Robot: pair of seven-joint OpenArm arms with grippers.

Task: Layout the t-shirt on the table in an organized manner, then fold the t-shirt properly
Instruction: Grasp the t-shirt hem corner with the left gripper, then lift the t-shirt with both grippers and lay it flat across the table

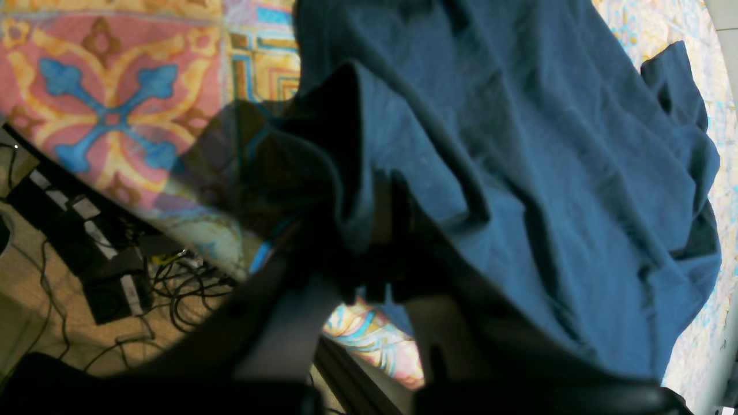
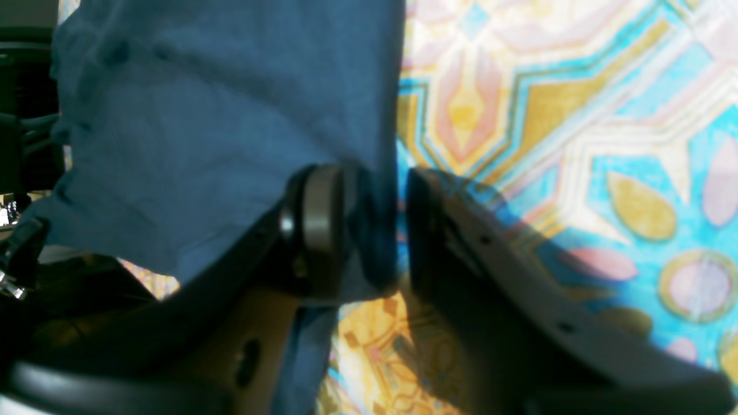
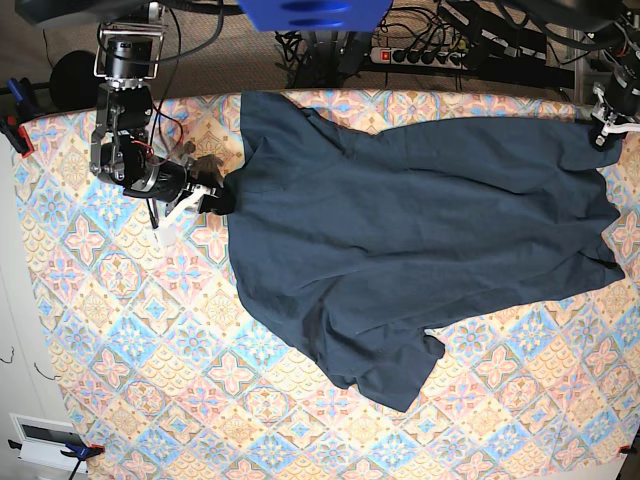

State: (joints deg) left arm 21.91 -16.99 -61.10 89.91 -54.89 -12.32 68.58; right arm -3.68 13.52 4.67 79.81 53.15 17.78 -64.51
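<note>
The dark navy t-shirt (image 3: 400, 230) lies spread across the patterned table (image 3: 120, 330), with a sleeve reaching toward the front. At its left edge, my right gripper (image 3: 218, 197) stands open. In the right wrist view the shirt's edge (image 2: 202, 127) hangs between the parted fingers (image 2: 317, 225) of this gripper (image 2: 375, 230), above the table (image 2: 576, 144). My left gripper (image 3: 603, 118) is at the far right corner, shut on the shirt. The left wrist view shows fabric (image 1: 519, 144) bunched at that gripper (image 1: 380, 253), lifted over the table (image 1: 109, 104).
Beyond the table's far edge, a power strip and cables (image 3: 420, 50) lie on the floor, also visible as cables (image 1: 115, 271) in the left wrist view. A clamp (image 3: 15, 125) grips the table's left edge. A blue object (image 3: 310, 12) hangs at the top.
</note>
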